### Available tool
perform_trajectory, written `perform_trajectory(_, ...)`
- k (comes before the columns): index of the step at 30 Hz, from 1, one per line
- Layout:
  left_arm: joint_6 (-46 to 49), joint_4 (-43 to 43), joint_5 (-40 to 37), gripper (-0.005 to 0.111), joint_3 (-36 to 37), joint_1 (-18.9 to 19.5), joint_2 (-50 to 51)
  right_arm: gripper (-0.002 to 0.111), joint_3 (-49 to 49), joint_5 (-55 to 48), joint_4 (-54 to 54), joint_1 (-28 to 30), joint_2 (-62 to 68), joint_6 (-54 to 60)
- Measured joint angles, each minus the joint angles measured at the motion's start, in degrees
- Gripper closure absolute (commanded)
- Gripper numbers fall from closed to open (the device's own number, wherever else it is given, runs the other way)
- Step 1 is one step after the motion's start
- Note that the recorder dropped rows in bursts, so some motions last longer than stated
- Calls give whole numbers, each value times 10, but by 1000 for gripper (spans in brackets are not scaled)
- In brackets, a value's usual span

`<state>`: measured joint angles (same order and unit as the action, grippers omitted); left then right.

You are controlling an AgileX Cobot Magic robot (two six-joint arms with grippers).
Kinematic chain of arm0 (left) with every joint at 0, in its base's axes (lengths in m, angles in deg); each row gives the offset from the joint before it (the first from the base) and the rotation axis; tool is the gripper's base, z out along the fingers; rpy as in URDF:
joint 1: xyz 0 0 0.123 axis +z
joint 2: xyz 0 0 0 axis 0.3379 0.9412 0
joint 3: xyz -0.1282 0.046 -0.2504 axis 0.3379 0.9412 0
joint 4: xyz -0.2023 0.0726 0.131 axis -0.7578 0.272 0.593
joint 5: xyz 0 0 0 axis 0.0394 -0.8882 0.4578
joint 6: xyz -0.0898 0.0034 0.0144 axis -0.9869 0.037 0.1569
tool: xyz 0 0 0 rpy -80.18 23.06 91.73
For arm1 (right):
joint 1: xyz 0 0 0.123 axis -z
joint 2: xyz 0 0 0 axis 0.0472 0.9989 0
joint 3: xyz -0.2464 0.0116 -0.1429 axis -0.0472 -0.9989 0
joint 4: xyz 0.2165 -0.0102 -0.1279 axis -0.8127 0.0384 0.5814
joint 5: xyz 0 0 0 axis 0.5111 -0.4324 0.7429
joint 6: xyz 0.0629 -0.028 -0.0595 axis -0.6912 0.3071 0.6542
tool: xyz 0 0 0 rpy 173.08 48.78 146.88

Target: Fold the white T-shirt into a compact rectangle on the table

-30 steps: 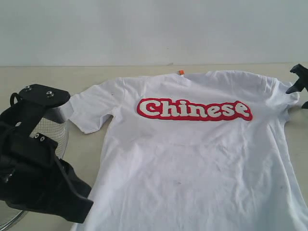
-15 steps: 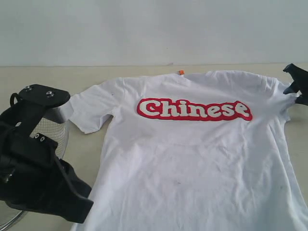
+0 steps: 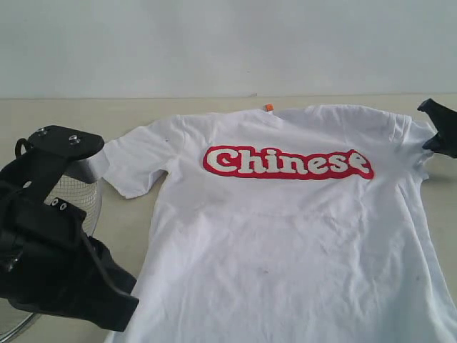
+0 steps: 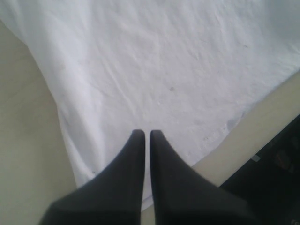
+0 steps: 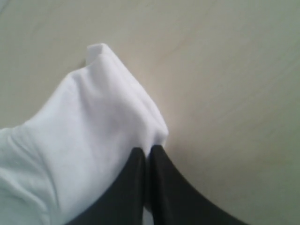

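The white T-shirt [image 3: 285,243] lies face up and spread flat on the table [image 3: 143,114], its red "Chinese" banner [image 3: 285,163] and orange neck tag [image 3: 269,108] showing. At the right edge of the exterior view my right gripper [image 3: 437,134] is shut on the shirt's right sleeve. In the right wrist view the sleeve cloth [image 5: 89,136] bunches up at the gripper [image 5: 148,151]. My left gripper [image 4: 146,134] is shut with nothing in it, over the shirt's lower left part [image 4: 164,75] near the hem. Its black arm [image 3: 50,243] fills the lower left.
A round wire-mesh basket [image 3: 77,191] stands on the table left of the shirt, partly behind the left arm. Bare tabletop [image 5: 234,93] lies beyond the right sleeve. A pale wall [image 3: 228,43] rises behind the table's far edge.
My right gripper, open beside the right sleeve a second ago, has closed on the sleeve's edge. The left arm and the rest of the shirt have not moved.
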<state>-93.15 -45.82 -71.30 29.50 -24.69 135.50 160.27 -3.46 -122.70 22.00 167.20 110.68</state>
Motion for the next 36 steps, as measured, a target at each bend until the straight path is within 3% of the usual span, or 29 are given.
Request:
perform_trajectory(15,0,0,0,102,0,0,0,108,6,-22,13,-1,-28,0)
perform_trajectory(36,6,0,1,102,0,0,0,108,48,-177,4,-4,-46,43)
